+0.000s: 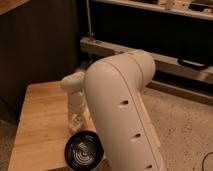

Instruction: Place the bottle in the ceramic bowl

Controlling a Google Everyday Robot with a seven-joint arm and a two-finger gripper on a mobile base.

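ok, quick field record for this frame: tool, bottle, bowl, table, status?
tool: low over the table, just behind the bowl
bottle: at the tool's tip, outside the bowl
bowl: black, empty, near the table's front edge
table: wooden
arm: white, fills the foreground, covers the bowl's right edge
status: bottle not yet in bowl

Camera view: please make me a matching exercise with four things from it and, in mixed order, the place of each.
1. glossy black ceramic bowl
2. light wooden table
3. white robot hand
4. small whitish plastic bottle

A. at the hand's tip, outside the bowl
B. under all the others
C. at the table's near edge
D. above the table, just behind the bowl

Pairs: 1-C, 2-B, 3-D, 4-A
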